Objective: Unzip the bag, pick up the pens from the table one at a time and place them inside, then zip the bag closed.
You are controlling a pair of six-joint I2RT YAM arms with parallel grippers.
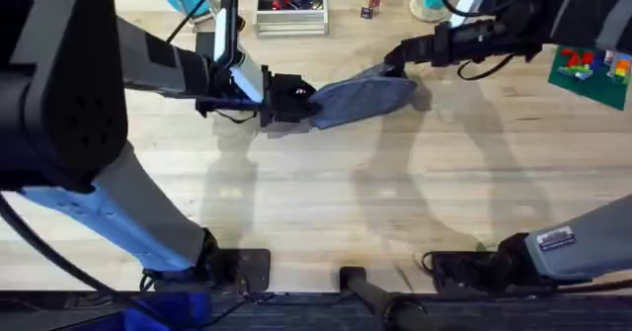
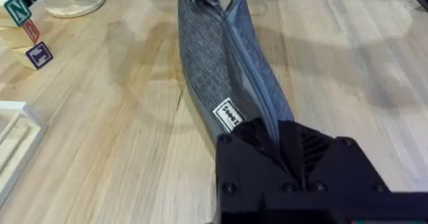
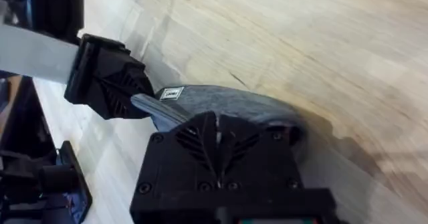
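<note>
In the overhead view the left gripper [image 1: 296, 102] sits at about ten o'clock from the table's [image 1: 326, 203] centre, its black fingers pinched narrow onto the near-left end of the bag [image 1: 363, 99]. The left wrist view shows the same grip: the fingers [image 2: 264, 140] close together over the pouch's end, just beside a small white label [image 2: 227, 116], with the zipper line running away along the top of the grey fabric [image 2: 207, 57].

The bag lies on the wood at roughly twelve o'clock, stretched between the two arms and tilted, its right end further back.

At about one o'clock the right gripper [image 1: 395, 66] meets the bag's far end. In the right wrist view its fingers [image 3: 217, 140] are drawn together over the pouch's [image 3: 221, 102] top edge, clamped on the fabric near the zipper; the pull tab itself cannot be made out. The left gripper [image 3: 110, 83] shows beyond, holding the opposite end.
</note>
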